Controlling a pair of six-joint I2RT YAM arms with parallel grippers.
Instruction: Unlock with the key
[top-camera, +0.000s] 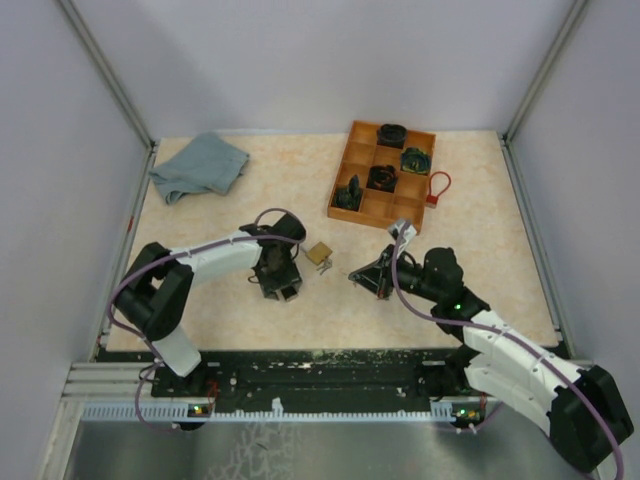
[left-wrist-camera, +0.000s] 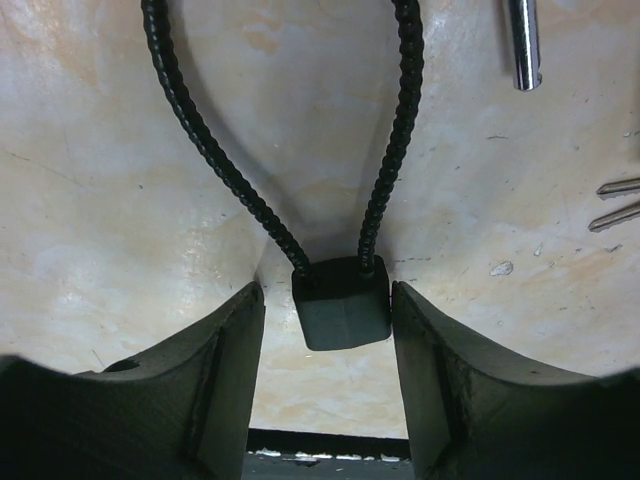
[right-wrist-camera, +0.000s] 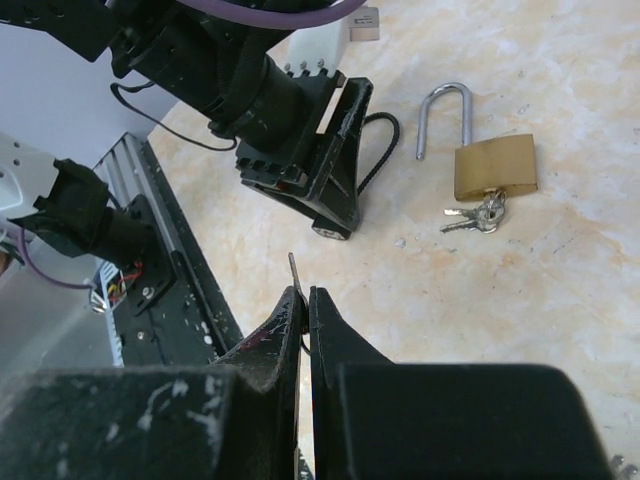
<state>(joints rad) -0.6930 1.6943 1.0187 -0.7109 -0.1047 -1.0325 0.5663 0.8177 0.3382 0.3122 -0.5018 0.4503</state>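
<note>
Left wrist view — straddled the black cable lock (left-wrist-camera: 342, 305) with left gripper (left-wrist-camera: 327, 300) released, apparently to steady it; clenched right gripper (right-wrist-camera: 303, 296) on thin key (right-wrist-camera: 292, 266) — probably for insertion.

**Brass, black and red on a marbled bench**

The bench (top-camera: 200, 300) is pale peach with cream marbling. A grey-blue cloth (top-camera: 200, 166) lies at its far left corner. The tray (top-camera: 362, 152) is orange-brown, with a red lock (top-camera: 437, 188) beside it. The padlock (right-wrist-camera: 495, 167) is brass-yellow with a silver shackle (right-wrist-camera: 444, 110) and silver keys (right-wrist-camera: 478, 217). The cable lock (left-wrist-camera: 342, 310) is black, and its cable (left-wrist-camera: 200, 140) is black and ribbed.
</note>
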